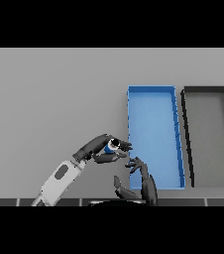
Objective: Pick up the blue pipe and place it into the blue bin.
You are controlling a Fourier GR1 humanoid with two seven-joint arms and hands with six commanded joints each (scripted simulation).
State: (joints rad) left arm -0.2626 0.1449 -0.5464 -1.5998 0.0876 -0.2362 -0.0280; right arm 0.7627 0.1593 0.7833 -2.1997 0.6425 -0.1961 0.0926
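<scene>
Left hand [100, 149] is pinching the blue pipe [110, 147] between curled fingers and thumb, holding it just beside the blue bin [153, 89], ready to carry across; right hand [142, 179] is reaching in toward the pipe, fingers loosely spread.

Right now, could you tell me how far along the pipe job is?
Done: the left hand has its fingers curled round the blue pipe. In hand: it holds the pipe just left of the blue bin, outside its wall. Left: carry it over the wall and release it inside. The right hand is coming up beside the left hand's fingertips.
</scene>
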